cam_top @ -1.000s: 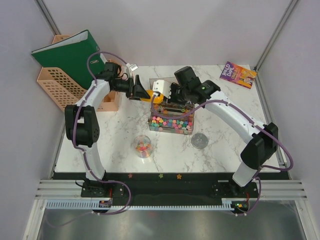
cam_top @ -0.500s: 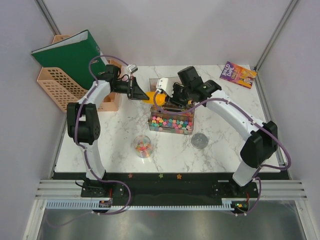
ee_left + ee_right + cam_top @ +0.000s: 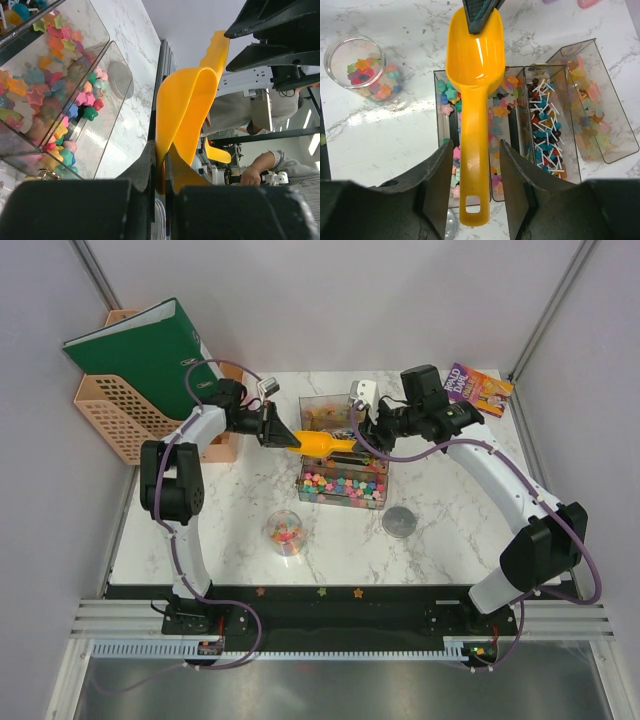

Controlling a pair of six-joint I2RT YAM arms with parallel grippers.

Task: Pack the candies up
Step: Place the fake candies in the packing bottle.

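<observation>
One marble table, grey walls.

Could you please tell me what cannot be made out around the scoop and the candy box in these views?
Top view: far compartments of the candy box, partly covered by the scoop and right gripper.
Top view: single candies, too small to count.
Left wrist view: the right gripper, cut off by the top and right edges.
Right wrist view: the left gripper, cut off by the top edge; only its tips show.
</observation>
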